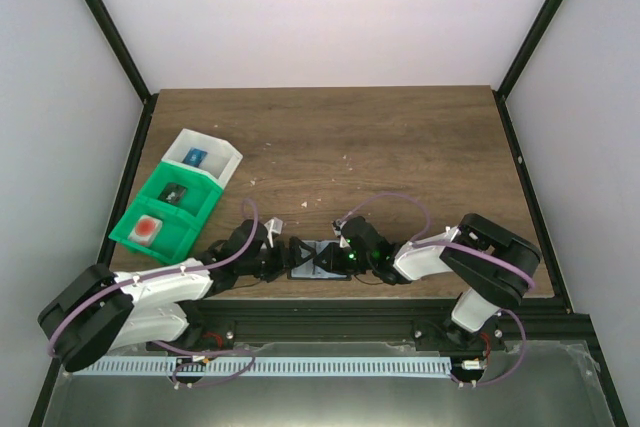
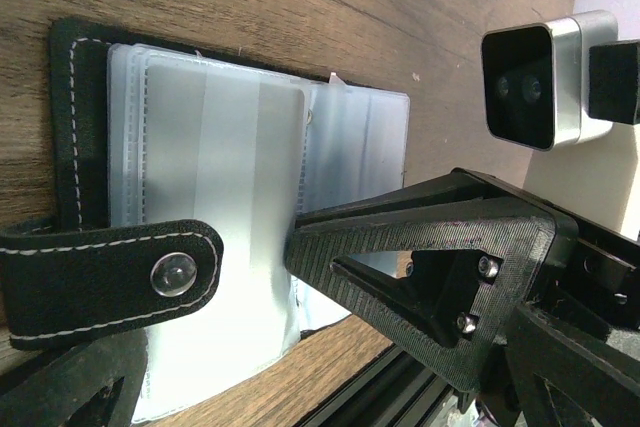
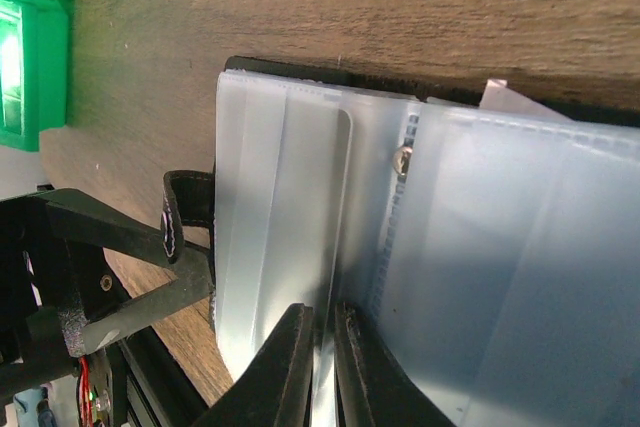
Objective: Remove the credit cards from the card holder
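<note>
Black plastic fingers of the right gripper (image 3: 322, 347) are drawn almost together. A thin pale edge at the fold of the frosted plastic sleeves (image 3: 500, 247) is pinched between them; whether that edge is a card or only a sleeve cannot be told. The left gripper (image 2: 215, 297) is spread fully wide with nothing gripped. One of its triangular fingers is poised over the sleeves, and the other is set low beside the black stitched closing strap (image 2: 100, 272) with its metal snap stud (image 2: 172, 274).

The two grippers are set at opposite sides of the small black bifold card holder (image 1: 318, 258). It is laid open and flat on the brown wood-grain table (image 1: 400, 147), close to the near edge and between the arms.

The holder is judged light and limp, likely to be dragged along with anything pulled from it. It would best be pinned at the stitched rim or the strap by the free gripper. The sleeves are judged thin, slick and floppy. The credit cards are expected to be stiff and smooth, best taken by an exposed short edge at a pocket mouth and slid out along the pocket.

The cover is seen as black with pale stitching, the sleeves as milky and seamed. A pale rounded-cornered rectangle (image 2: 225, 147) is seen through the front sleeve, possibly a card; its colour cannot be made out.

A row of green plastic bins (image 1: 160, 212) and a white bin (image 1: 205, 157) are placed well apart from the holder, at the table's left side.
</note>
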{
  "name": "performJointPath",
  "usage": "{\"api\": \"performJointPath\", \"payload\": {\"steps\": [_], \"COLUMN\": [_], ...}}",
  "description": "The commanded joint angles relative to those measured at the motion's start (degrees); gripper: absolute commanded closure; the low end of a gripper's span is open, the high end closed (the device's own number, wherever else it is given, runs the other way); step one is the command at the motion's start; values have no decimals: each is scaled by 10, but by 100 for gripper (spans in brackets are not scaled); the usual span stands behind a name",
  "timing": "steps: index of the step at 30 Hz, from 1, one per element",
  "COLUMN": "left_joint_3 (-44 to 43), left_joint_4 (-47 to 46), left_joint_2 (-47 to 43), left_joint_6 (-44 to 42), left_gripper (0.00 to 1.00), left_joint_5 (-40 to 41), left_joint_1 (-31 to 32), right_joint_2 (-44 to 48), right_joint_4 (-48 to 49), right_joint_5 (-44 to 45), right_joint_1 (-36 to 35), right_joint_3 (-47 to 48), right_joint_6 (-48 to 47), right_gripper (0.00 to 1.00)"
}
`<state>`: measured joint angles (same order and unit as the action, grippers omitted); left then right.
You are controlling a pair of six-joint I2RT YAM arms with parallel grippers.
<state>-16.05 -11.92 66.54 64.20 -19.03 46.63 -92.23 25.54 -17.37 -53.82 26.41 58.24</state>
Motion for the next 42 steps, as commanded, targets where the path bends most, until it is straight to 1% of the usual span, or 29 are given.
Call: {"api": "performJointPath", "payload": {"steps": [1,9,19,21,26,29,42], "left_joint_3": [7,9,14,13,-3,-2,9], "left_joint_4": [-36,-70,-72,-61,18,35,16], "left_joint_2": [3,-2,-26,-26,-32,-38,-37], "left_joint_6": [7,23,28,22,-3,-7,-3], "left_gripper": [0,0,0,0,0,0,0], "left_joint_5": [-19,-36,-32,-27,11,19,14], "left_joint_1": [3,2,2,2,3,2,3], "right_joint_2": [-19,-20,-20,-20,-18,-17,-19], "right_joint_4": [-6,-2,-1,-1,-2,-2,-1], "right_joint_5": [-6,-7,-8,-8,-7,-7,-7], "right_joint_1": [-9,-10,-10,-10,-10,-10,-10], "right_joint_3": [-6,-7,-7,-7,-9,-10,-9], "right_joint_6": [7,7,8,8,8,8,8], "right_gripper": [91,90,90,90,90,90,90]}}
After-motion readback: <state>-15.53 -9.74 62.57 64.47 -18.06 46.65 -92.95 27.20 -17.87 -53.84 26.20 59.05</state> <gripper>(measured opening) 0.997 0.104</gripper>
